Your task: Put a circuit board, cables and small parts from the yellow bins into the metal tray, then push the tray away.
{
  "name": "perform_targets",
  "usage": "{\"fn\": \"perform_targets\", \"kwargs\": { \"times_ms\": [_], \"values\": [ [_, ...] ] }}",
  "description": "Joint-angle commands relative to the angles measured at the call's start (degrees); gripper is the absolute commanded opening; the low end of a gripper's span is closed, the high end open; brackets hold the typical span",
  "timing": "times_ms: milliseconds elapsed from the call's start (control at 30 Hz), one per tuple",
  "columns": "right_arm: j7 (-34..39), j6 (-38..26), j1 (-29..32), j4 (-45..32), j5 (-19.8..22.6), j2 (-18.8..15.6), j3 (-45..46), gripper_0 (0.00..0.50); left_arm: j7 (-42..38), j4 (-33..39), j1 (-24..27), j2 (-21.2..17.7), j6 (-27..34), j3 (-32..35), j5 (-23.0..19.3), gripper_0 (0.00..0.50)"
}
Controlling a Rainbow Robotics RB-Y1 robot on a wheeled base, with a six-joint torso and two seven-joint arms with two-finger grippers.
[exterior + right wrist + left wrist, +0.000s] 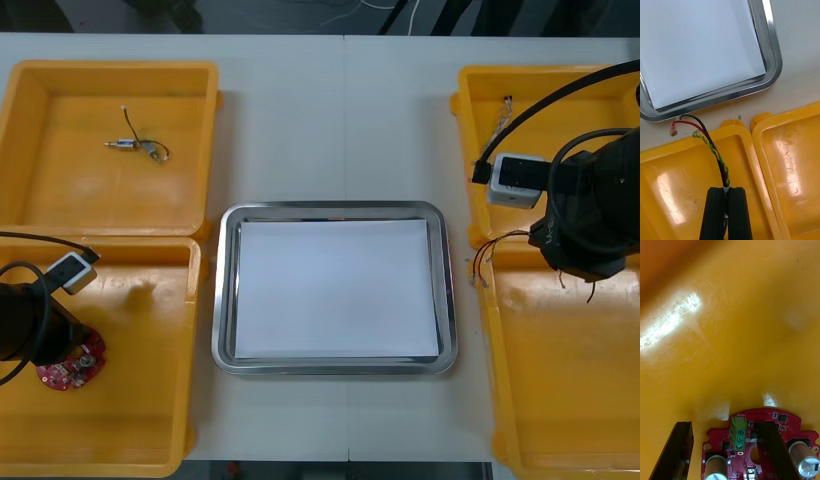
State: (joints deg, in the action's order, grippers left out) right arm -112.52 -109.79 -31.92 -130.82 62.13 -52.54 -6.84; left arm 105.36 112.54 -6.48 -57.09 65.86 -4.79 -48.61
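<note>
A round red circuit board [72, 365] lies in the near left yellow bin [140, 440]. My left gripper [725, 424] is open low over the board [752, 444]; one finger [771, 450] is over its centre hole, the other finger [675, 450] stands outside its rim. My right gripper [726, 189] is shut on a bundle of black, red and yellow-green cables [711, 146]. It hangs above the right bins' shared edge [500, 262], and the cable ends [488, 252] reach toward the metal tray [225, 300]. The tray [773, 45] is white inside and holds nothing.
The far left bin [60, 80] holds a small metal part with a thin cable [137, 146]. More cable [503, 110] lies in the far right bin [470, 100]. The near right bin [560, 400] shows a bare floor.
</note>
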Motion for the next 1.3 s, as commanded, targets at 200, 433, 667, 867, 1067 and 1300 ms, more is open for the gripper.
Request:
{"fn": "perform_targets", "kwargs": {
  "times_ms": [200,433,667,867,1067,1300],
  "values": [
    [2.7,-0.2,-3.8,-1.6,1.1,-1.1,-2.5,0.0,5.5,0.0,-0.7,0.5,-0.9,-1.6,1.2,0.44],
    [2.9,-0.2,-3.8,-1.6,0.2,0.6,-3.2,0.0,5.3,0.0,-0.6,0.5,-0.8,-1.6,0.9,0.0],
    [2.9,-0.2,-3.9,-1.6,0.0,0.6,-4.7,0.0,5.2,0.1,-0.7,0.5,-0.9,-1.6,0.8,0.0],
    [2.9,-0.2,-4.6,-1.6,0.6,0.6,-5.4,0.0,5.0,0.4,-0.6,0.3,-0.7,-1.3,0.1,0.0],
    [3.1,-0.2,-5.0,-1.6,0.7,0.6,-5.8,0.0,4.1,4.6,-0.7,-0.2,4.8,2.2,-1.4,0.0],
    [3.0,-0.2,-4.9,-1.6,0.5,0.6,-5.8,0.0,2.6,9.5,-0.7,-0.3,11.7,7.0,-3.0,0.0]
  ]
}}
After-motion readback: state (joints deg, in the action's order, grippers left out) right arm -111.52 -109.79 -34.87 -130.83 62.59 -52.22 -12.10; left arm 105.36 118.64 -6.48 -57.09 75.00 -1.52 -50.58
